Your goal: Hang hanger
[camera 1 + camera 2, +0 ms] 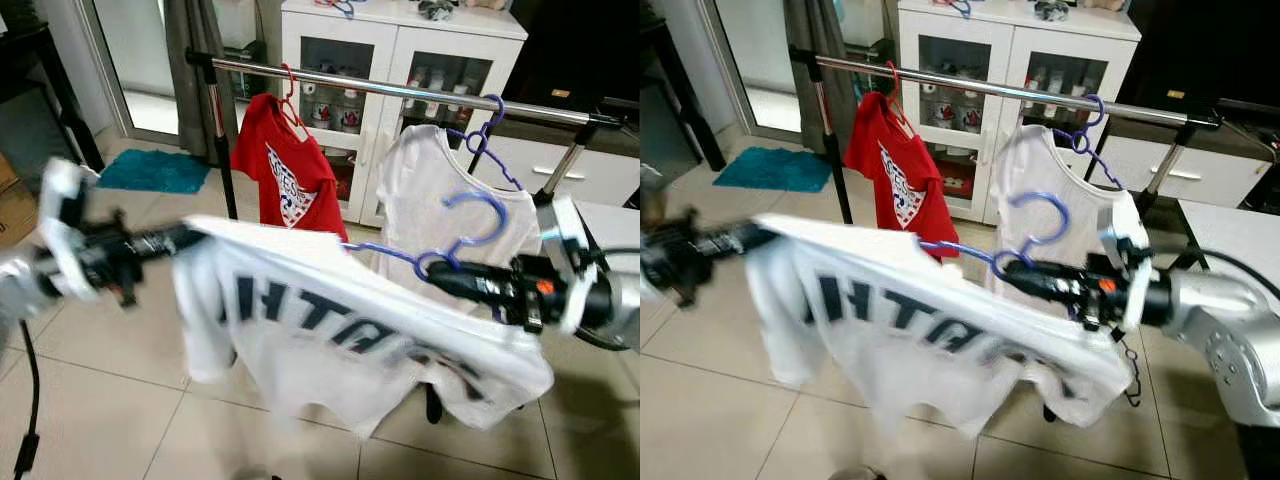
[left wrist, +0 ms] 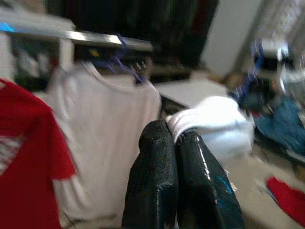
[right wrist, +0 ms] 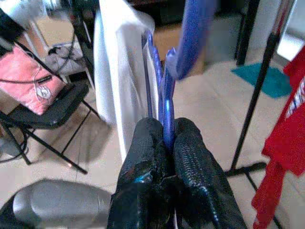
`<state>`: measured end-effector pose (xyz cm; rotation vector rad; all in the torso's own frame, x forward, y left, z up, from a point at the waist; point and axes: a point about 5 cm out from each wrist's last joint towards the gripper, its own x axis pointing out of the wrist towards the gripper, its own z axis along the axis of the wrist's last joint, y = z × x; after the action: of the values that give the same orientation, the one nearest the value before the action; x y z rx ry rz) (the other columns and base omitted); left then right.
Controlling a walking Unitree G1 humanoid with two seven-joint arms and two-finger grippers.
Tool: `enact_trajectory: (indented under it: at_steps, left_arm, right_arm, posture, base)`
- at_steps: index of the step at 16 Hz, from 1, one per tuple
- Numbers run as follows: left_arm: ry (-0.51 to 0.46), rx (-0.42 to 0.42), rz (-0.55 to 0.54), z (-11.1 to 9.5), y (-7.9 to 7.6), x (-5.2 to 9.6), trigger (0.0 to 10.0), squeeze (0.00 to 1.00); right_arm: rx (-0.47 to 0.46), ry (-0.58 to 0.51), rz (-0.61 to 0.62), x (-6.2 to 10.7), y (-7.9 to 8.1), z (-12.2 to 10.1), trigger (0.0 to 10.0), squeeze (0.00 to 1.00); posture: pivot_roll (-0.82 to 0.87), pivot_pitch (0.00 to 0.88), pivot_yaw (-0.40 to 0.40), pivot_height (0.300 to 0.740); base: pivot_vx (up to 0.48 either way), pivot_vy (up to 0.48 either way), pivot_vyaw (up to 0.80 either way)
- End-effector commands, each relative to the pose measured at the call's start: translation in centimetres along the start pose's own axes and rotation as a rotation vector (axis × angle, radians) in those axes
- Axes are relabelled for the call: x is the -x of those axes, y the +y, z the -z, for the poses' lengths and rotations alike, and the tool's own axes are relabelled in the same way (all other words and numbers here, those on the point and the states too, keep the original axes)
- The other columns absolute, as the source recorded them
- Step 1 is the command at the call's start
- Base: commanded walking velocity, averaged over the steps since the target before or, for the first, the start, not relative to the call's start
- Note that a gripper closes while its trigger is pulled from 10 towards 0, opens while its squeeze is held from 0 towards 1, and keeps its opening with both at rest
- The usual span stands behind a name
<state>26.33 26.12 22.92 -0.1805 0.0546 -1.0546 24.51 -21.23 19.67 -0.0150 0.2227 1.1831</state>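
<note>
A blue hanger (image 1: 500, 215) carries a white T-shirt with dark letters (image 1: 340, 320), held level in front of the chrome rail (image 1: 400, 90). My right gripper (image 1: 435, 268) is shut on the hanger's neck just below the hook, as the right wrist view shows (image 3: 164, 131). My left gripper (image 1: 190, 237) is blurred and is shut on the shirt's far shoulder, with white cloth at its tips (image 2: 171, 131). The hook is below the rail and apart from it.
On the rail hang a red shirt (image 1: 290, 175) on a red hanger and a white shirt (image 1: 430, 190) on a blue hanger, with bare rail between them. A white cabinet (image 1: 400, 40) stands behind. A teal mat (image 1: 155, 170) lies on the tiles, and a black folding chair (image 3: 52, 112) stands nearby.
</note>
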Motion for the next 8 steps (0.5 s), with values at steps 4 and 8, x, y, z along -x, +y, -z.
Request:
enact_trajectory:
  at_steps: [4, 8]
  left_arm:
    - [-0.244, -0.137, -0.347, -3.4, 2.9, 1.7, 0.0, 0.00]
    - [-0.175, -0.205, -0.851, -2.0, 7.1, 3.3, 0.0, 0.00]
  right_arm:
    - [-0.010, -0.049, 0.047, 1.0, -0.3, -0.5, 10.0, 0.00]
    - [-0.038, -0.185, 0.016, 1.2, 0.1, -1.7, 10.0, 0.00]
  posture:
    - [0.07, 0.000, -0.024, 0.740]
    - [0.07, 0.000, -0.028, 0.740]
  base:
    - [0.000, 0.000, 0.00]
    - [0.000, 0.000, 0.00]
